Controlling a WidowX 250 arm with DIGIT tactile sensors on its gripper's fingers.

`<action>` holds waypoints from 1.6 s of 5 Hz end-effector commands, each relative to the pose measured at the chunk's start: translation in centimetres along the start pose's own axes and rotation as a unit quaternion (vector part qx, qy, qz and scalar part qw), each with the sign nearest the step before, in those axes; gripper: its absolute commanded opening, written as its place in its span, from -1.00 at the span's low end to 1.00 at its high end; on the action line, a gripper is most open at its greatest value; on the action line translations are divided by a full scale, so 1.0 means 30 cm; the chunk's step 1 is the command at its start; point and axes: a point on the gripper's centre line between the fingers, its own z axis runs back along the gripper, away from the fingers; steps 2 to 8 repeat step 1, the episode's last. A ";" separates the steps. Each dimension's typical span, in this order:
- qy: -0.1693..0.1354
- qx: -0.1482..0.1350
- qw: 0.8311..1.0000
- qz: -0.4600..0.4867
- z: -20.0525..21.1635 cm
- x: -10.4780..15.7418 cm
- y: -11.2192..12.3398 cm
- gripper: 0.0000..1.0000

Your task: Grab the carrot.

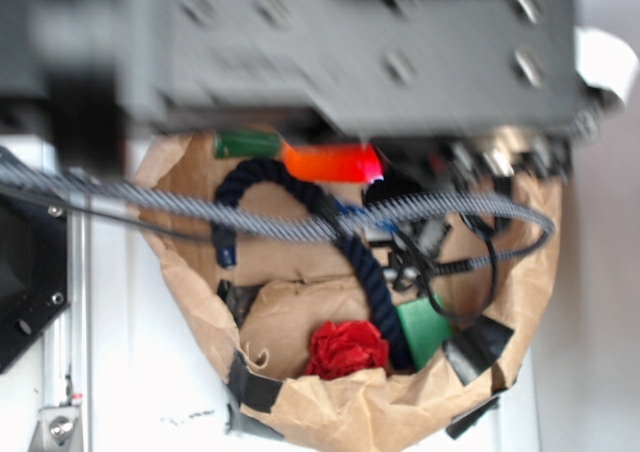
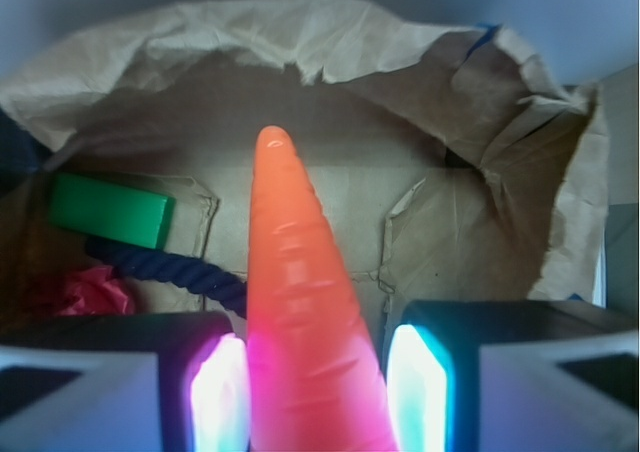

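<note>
Wrist view shows the carrot [image 2: 300, 302] standing between my claw's [image 2: 318, 387] two glowing pads [image 2: 215, 392], tip pointing away over crumpled brown paper [image 2: 470, 202]; the pads sit just beside it, though I cannot tell whether they press it. A green block [image 2: 108, 210], dark blue rope [image 2: 170, 267] and red ball [image 2: 85, 294] lie left. No readable writing shows anywhere.

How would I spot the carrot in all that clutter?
Look inside the crumpled brown paper bag. Between the robot's pincer fingers lies a glossy orange plastic carrot, tapering to a point. Nearby sit a green block, a dark blue rope and a crumpled red ball.
</note>
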 end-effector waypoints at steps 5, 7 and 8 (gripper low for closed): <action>-0.042 -0.005 0.999 0.001 0.091 -0.036 -0.005 -1.00; -0.042 -0.005 0.999 0.001 0.091 -0.036 -0.005 -1.00; -0.042 -0.005 0.999 0.001 0.091 -0.036 -0.005 -1.00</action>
